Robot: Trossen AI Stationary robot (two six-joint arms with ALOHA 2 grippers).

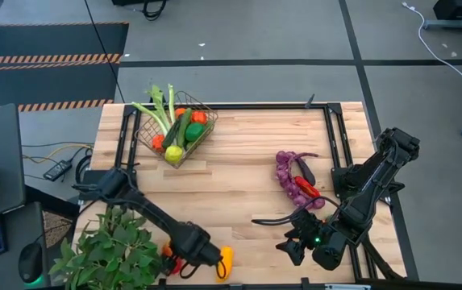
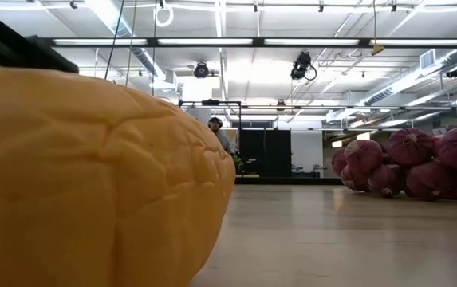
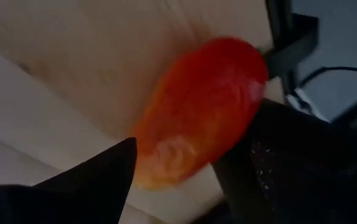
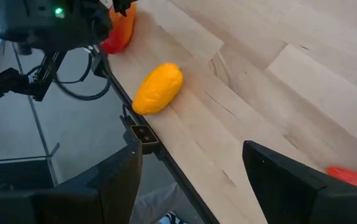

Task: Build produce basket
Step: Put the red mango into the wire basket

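The wire basket [image 1: 179, 129] stands at the table's far left and holds celery, a cucumber and red, orange, yellow and green pieces. My left gripper [image 1: 179, 261] is at the near edge, open, with its fingers on either side of a red-orange piece [image 3: 197, 112] that lies on the table. A yellow-orange piece [image 1: 225, 259] lies just to its right and also shows in the right wrist view [image 4: 158, 87]. Purple onions [image 1: 289, 181], a dark eggplant [image 1: 303, 170] and a red piece [image 1: 308, 192] lie at the right. My right gripper [image 4: 190, 180] is open and empty over the near right. My left gripper has one finger [image 3: 278, 162] close against the red-orange piece's side [image 3: 240, 106] and the other finger [image 3: 97, 177] at its opposite side. I cannot tell whether they touch it. The piece lies on the table.
A leafy green plant [image 1: 110, 250] stands at the near left corner beside my left arm. A black frame [image 1: 335, 137] runs around the table. In the low view the yellow-orange piece [image 2: 92, 175] fills the left and the onions [image 2: 419, 159] show at the right. A person [image 2: 217, 131] stands far back in the room.
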